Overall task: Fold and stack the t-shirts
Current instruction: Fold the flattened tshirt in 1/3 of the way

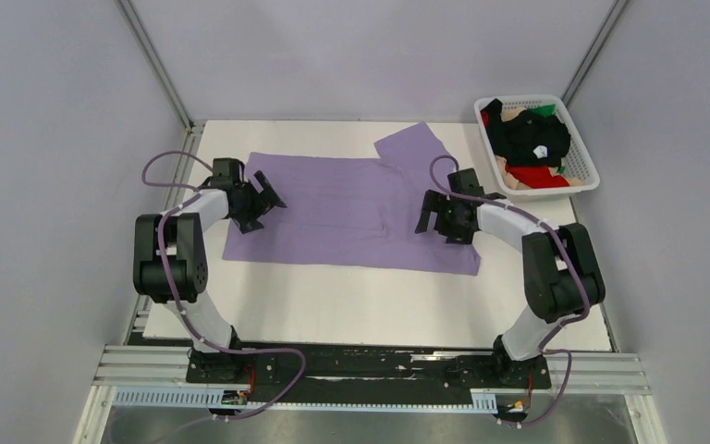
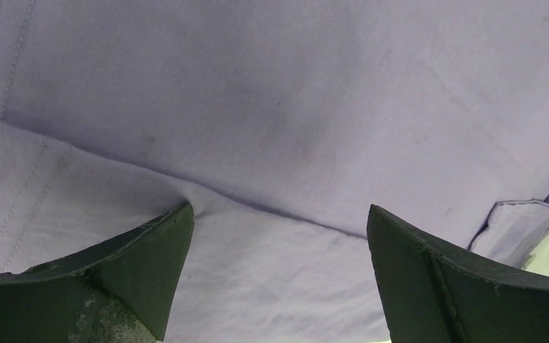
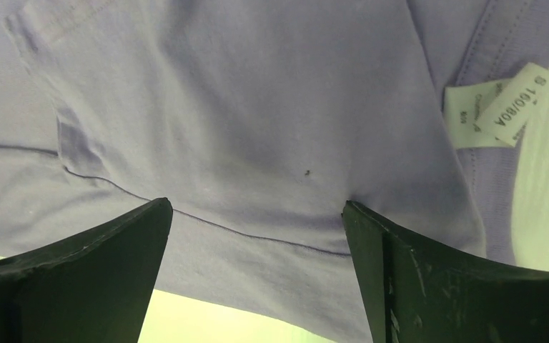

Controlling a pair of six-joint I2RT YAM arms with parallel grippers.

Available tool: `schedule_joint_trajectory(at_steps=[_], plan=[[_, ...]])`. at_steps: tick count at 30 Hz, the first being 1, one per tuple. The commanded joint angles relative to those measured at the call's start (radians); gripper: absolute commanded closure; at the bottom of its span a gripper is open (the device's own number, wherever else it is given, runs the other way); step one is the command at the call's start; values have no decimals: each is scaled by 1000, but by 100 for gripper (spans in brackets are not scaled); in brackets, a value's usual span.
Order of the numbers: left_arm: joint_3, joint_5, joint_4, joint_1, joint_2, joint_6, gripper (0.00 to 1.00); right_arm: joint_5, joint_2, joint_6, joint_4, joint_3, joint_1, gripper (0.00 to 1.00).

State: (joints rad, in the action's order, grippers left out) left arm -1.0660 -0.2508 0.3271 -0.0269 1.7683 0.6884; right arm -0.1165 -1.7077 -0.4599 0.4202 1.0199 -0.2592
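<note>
Across the white table (image 1: 333,305), a lavender t-shirt (image 1: 333,208) lies flat. Its long axis runs left to right, with the neck label (image 3: 497,107) toward the right arm, the hem toward the left, and one sleeve (image 1: 411,143) jutting toward the far edge. The left gripper (image 1: 263,203) and right gripper (image 1: 434,217) press their fingertips on it, fingers (image 2: 136,271) spread, holding nothing. The cloth looks light and limp, likely to sag; pinching an edge or fold line seems best. More shirts (image 1: 532,143) fill a basket (image 1: 518,99).
</note>
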Motion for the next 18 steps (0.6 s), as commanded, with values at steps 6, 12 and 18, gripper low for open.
schedule_joint_trajectory(at_steps=[6, 12, 18], plan=[[271, 25, 133, 117, -187, 23, 0, 91, 183, -138, 211, -252, 45, 0], [381, 41, 162, 212, -298, 88, 0, 108, 300, -220, 292, -358, 106, 0], [444, 49, 169, 291, -381, 163, 0, 116, 377, -247, 319, -392, 182, 0]])
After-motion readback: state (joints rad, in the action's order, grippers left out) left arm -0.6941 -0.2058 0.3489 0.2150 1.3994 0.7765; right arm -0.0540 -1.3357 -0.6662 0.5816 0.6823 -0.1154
